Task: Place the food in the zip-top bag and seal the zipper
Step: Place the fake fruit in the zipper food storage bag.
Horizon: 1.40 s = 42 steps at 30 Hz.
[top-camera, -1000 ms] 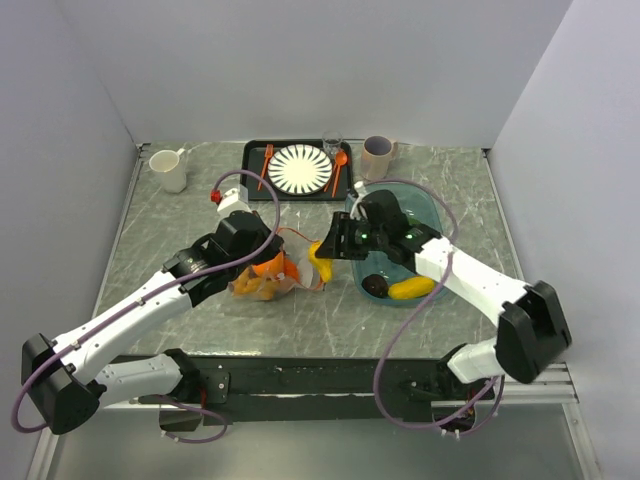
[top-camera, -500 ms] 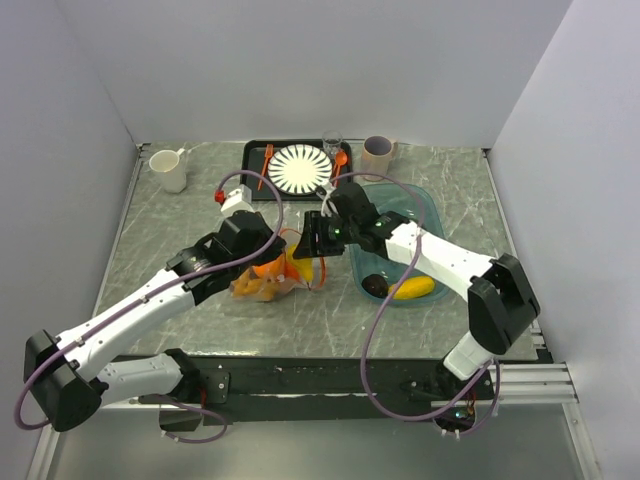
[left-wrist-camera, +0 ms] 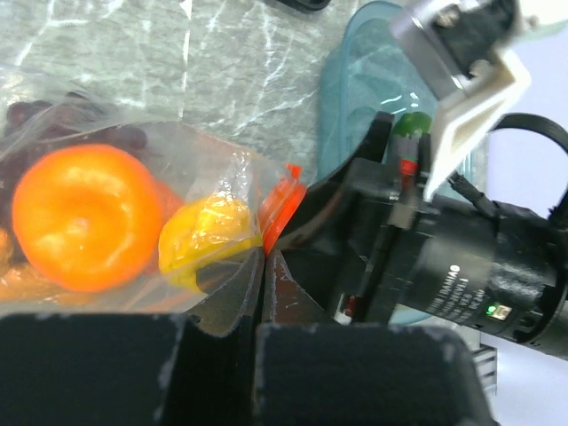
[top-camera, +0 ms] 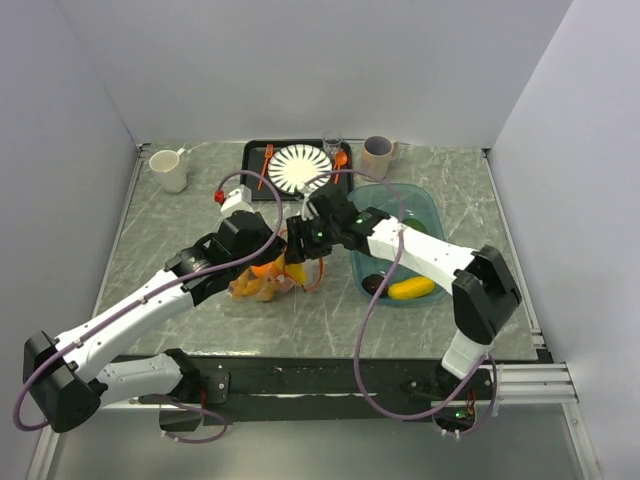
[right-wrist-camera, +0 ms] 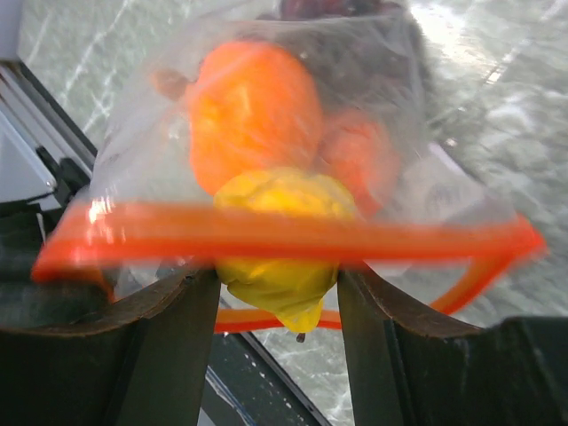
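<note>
The zip-top bag (top-camera: 262,280) lies at the table's middle, with a round orange (left-wrist-camera: 84,217) and dark purple pieces inside. My left gripper (top-camera: 268,262) is shut on the bag's edge beside the orange-red zipper (left-wrist-camera: 280,200); its jaws are pressed together in the left wrist view (left-wrist-camera: 260,257). My right gripper (top-camera: 297,252) holds a yellow piece (right-wrist-camera: 280,240) between its fingers at the bag's mouth, partly past the zipper strip (right-wrist-camera: 266,232). That piece shows through the plastic in the left wrist view (left-wrist-camera: 209,232). The orange (right-wrist-camera: 253,111) sits just beyond it.
A teal tub (top-camera: 425,205) at the right holds another yellow piece (top-camera: 411,288) and a dark purple piece (top-camera: 375,285). At the back stand a black tray (top-camera: 255,150) with a plate (top-camera: 300,168) and orange cutlery, a white mug (top-camera: 170,170) and a beige cup (top-camera: 378,155).
My right gripper has carried the yellow piece left from beside the tub to the bag's mouth. My left gripper has kept its hold on the bag.
</note>
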Motion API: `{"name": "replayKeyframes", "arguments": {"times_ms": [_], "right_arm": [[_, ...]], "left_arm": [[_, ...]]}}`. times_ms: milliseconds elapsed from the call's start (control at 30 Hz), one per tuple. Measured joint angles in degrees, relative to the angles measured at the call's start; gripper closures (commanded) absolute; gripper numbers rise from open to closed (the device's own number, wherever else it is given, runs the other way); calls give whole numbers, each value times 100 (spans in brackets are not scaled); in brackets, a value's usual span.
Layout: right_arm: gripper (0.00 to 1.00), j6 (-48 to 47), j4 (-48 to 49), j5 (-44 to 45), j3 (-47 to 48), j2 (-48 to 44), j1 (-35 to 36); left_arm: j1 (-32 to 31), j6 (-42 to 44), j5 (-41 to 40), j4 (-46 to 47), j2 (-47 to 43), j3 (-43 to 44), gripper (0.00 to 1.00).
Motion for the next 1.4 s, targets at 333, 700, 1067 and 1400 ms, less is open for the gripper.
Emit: {"name": "replayKeyframes", "arguments": {"times_ms": [333,700,1067,1400], "right_arm": [[16,-133,-262,479,149,175,127],[15,-20,-367,1408,59,-286,149],[15,-295,-621,1593,-651,-870,105],[24,-625,-660,1165,-658,-273,52]], "left_arm": [[0,61,-7,-79,-48,2,99],[0,61,-7,-39,-48,2,99],[0,59,-2,-17,-48,2,99],[0,59,-4,-17,-50,2,99]]}}
